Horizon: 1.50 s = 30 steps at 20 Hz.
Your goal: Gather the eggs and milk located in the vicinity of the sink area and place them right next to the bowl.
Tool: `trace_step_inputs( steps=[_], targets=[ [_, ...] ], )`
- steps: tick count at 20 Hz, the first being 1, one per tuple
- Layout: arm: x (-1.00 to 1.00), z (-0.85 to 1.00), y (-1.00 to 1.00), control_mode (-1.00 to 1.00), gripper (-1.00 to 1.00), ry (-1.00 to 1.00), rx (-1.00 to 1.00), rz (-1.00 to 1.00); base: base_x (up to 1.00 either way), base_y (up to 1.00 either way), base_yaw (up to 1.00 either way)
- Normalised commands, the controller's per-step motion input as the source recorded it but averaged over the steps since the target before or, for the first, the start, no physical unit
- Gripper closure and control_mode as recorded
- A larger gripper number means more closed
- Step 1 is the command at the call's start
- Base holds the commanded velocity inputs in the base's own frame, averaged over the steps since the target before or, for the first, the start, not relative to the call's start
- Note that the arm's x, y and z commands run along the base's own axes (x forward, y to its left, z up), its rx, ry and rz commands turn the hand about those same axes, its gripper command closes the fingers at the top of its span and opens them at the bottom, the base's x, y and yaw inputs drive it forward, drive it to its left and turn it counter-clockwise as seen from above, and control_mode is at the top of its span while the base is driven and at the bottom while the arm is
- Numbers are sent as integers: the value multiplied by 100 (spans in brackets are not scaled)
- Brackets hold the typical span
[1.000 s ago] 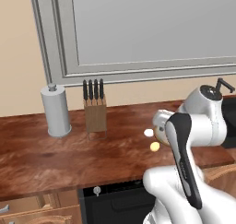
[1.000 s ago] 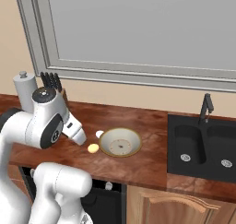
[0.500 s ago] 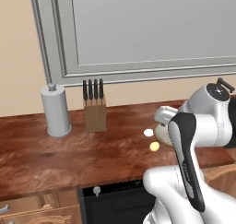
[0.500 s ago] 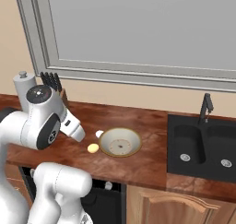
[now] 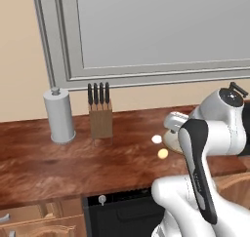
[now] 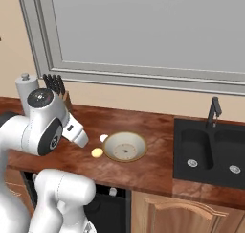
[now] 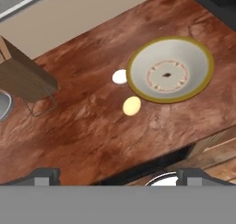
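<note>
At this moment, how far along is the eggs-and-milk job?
Done: the white egg and tan egg lie beside the bowl on the counter. In hand: nothing; the gripper is open above them. Left: the milk, which is not beside the bowl yet.

A shallow round cream-beige bowl (image 6: 125,146) sits on the brown wooden tabletop (image 6: 153,167), with the black double-basin sink (image 6: 211,151) well apart to its right. A small white egg (image 7: 120,77) lies just beside the bowl's left rim, and a yellowish tan egg (image 7: 132,106) lies near it, closer to the tabletop's front edge. Further left, by the wall, a wooden knife block (image 5: 100,118) stands right of a grey cylindrical paper-towel holder (image 5: 59,115).
</note>
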Motion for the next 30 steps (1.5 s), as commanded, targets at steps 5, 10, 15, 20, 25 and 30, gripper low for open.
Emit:
trace_step_inputs(
  steps=[5,10,15,20,25,30],
  targets=[
    [0,0,0,100,-100,0,0,0,-48,-23,1],
    [0,0,0,100,-100,0,0,0,-44,-27,0],
    [0,0,0,100,-100,0,0,0,-19,-34,0],
    [0,0,0,100,-100,0,0,0,0,-44,0],
    [0,0,0,100,-100,0,0,0,0,-59,0],
    [0,0,0,100,-100,0,0,0,0,-64,0]
  ],
)
